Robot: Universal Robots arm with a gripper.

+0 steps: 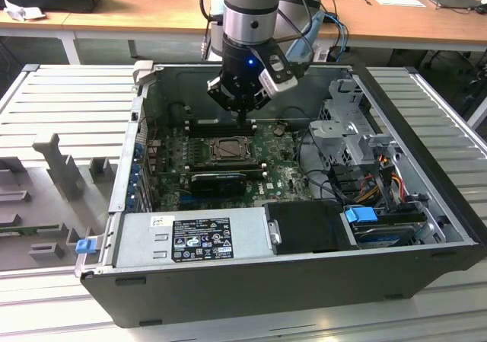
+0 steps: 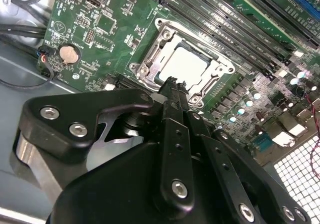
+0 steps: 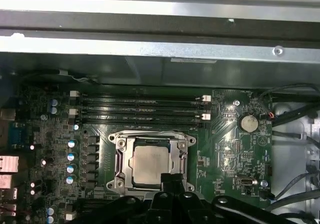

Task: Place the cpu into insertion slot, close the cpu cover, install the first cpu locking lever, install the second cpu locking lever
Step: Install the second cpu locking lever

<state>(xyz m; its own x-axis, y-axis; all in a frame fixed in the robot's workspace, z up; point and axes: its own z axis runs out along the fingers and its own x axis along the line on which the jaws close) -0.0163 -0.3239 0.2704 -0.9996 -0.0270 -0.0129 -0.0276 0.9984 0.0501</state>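
The cpu (image 3: 149, 164) (image 2: 186, 64) lies pale and flat in the insertion slot (image 1: 228, 150) on the green board. Around it the cpu cover (image 3: 152, 141) (image 2: 150, 59) lies down flat, its window showing the chip's face. My gripper (image 1: 242, 118) hangs just above the socket's edge nearest the memory slots. In both wrist views its dark fingertips (image 2: 172, 87) (image 3: 170, 180) are pressed together with nothing between them, right at the cover's rim. Whether they touch the rim or a lever I cannot tell.
Black memory slots (image 3: 142, 109) run beside the socket. A coin battery (image 3: 247, 122) and cables (image 3: 292, 109) lie toward the drive cage (image 1: 350, 129). A long black card (image 1: 219, 180), the power supply (image 1: 194, 237) and the case walls (image 1: 125, 167) close in the space.
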